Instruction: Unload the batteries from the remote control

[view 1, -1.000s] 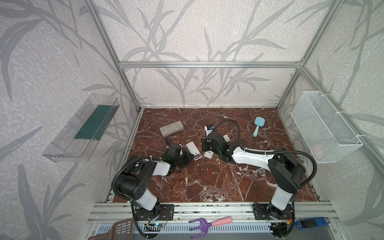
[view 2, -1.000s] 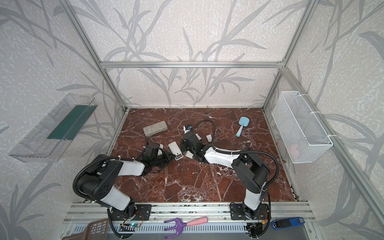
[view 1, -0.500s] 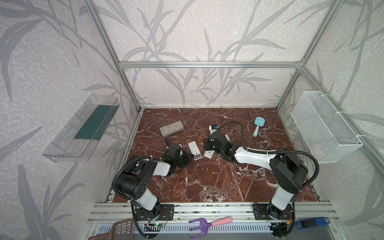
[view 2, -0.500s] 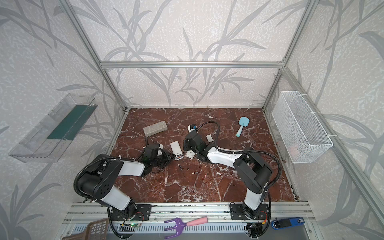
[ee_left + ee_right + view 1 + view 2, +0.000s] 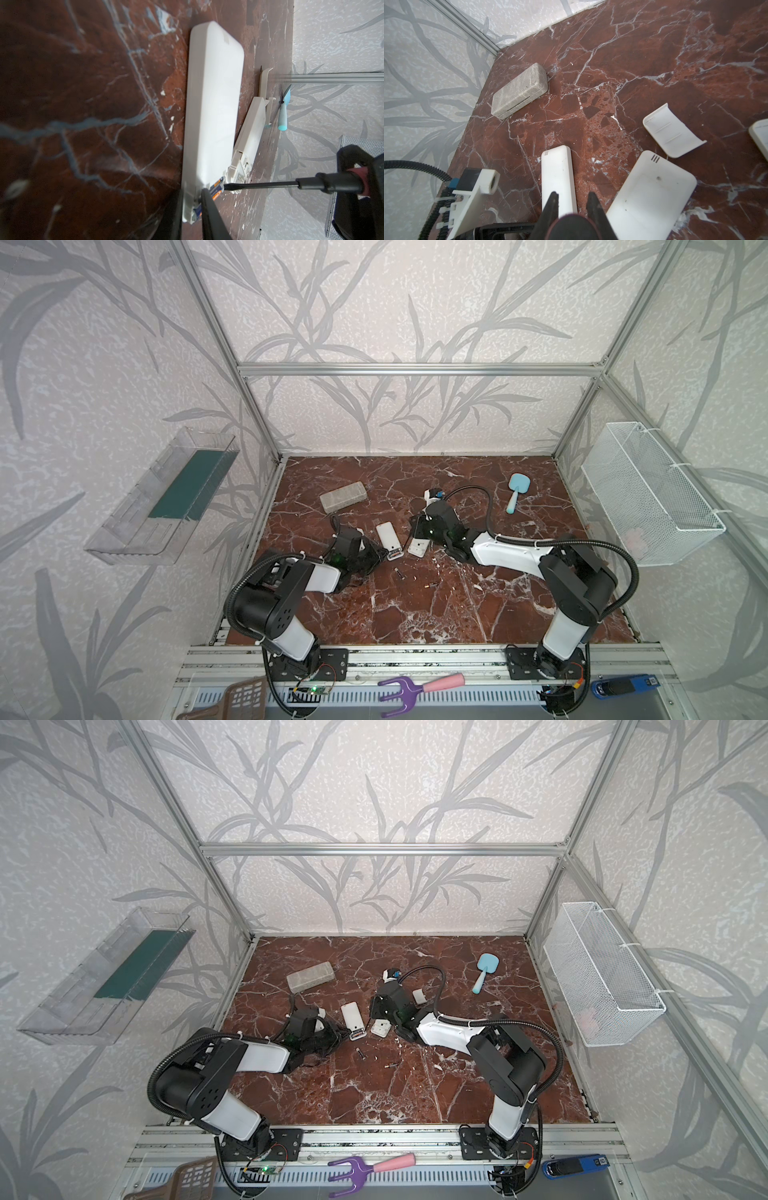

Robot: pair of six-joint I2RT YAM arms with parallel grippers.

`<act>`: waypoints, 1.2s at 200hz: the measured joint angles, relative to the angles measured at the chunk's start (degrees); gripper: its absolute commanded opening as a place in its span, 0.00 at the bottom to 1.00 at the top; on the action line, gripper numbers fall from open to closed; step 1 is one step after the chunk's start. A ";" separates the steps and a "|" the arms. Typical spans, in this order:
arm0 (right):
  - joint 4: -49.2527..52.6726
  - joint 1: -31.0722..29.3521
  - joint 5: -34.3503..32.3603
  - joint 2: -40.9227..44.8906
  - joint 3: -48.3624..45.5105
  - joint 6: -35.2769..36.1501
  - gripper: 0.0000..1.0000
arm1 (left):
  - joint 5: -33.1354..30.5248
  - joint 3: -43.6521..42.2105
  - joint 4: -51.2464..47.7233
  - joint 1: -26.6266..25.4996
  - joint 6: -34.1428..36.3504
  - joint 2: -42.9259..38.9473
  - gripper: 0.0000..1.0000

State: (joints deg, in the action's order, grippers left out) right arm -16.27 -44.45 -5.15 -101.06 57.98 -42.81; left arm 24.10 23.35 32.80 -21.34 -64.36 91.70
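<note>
In a top view the long white remote [image 5: 386,536] is seen lying on the tabletop [image 5: 478,614], its open end clamped by the left tool [image 5: 380,556], and its long axis runs crosswise to that tool. The right tool [image 5: 419,531] is held just beyond the remote, so the left arm is the nearer. Two loose batteries [image 5: 400,573] are found just beside the left tool, toward the arms' bases. A wire basket [image 5: 665,506] is hung well apart from the right tool, with something pale pink in it. A clear tray [image 5: 137,531] is hung well apart from the left tool, with a green pad in it

In the left wrist view a battery [image 5: 217,186] is shown seated in the remote's compartment, beside the left tool's fingers [image 5: 207,207]. The screwdriver [image 5: 270,185] is laid across the remote's axis, its tip touching that battery. A second remote [image 5: 249,133] lies just beyond, and its bay appears empty

In the right wrist view the right tool is seen pinching the screwdriver's dark red handle, with the remote directly ahead of it. A closed grey case [image 5: 519,91] lies farther ahead, and its contents are hidden. Levering the battery sideways out of the compartment is judged to be the step in hand
</note>
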 measured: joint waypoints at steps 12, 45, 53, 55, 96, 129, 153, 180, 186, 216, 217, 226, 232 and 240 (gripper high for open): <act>-0.20 0.28 0.28 0.00 -0.11 -0.63 0.00 | 0.00 0.00 0.00 0.00 0.00 0.00 0.21; -0.96 1.09 1.29 0.00 -0.85 -2.62 0.00 | 0.00 0.00 0.00 0.00 0.00 0.02 0.21; -1.09 1.25 1.49 0.02 -0.98 -2.95 0.00 | 0.00 0.00 0.02 0.00 0.02 0.02 0.21; -1.14 1.29 1.55 0.00 -1.01 -3.02 0.00 | 0.00 0.00 0.02 0.00 0.00 0.02 0.21; -1.55 1.70 2.05 0.00 -1.05 -4.09 0.00 | 0.00 0.00 0.55 0.00 0.00 0.35 0.21; -2.34 1.95 2.21 0.00 -1.18 -4.81 0.00 | -0.07 0.00 1.31 0.00 0.00 0.74 0.21; -2.75 2.12 2.25 0.00 -1.27 -5.49 0.00 | -0.15 0.00 1.62 0.00 -0.15 0.87 0.21; -2.78 2.21 2.43 0.00 -1.27 -5.64 0.00 | -0.15 0.00 1.79 0.00 -0.17 0.98 0.20; -2.78 2.23 2.49 0.00 -1.27 -5.64 0.00 | -0.15 0.00 1.81 0.00 -0.20 0.98 0.21; -2.78 2.34 2.69 -0.07 -1.27 -5.57 0.00 | -0.15 0.00 1.95 0.00 -0.20 1.07 0.21; -2.78 2.34 2.69 -0.11 -1.27 -5.55 0.00 | -0.15 0.00 1.95 0.00 -0.20 1.07 0.21; -2.78 2.36 2.69 -0.24 -1.27 -5.40 0.00 | -0.20 0.00 1.92 0.00 -0.20 1.07 0.21; -2.73 2.36 2.64 -0.33 -1.27 -5.20 0.00 | -0.24 0.02 1.88 -0.04 -0.20 1.07 0.21; -2.71 2.34 2.62 -0.50 -1.27 -4.76 0.00 | -0.42 0.07 1.75 -0.13 -0.17 1.05 0.21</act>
State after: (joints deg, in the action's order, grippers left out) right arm -18.98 -42.11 -2.52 -101.56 56.71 -47.57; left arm 23.68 23.42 34.54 -21.47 -64.53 92.75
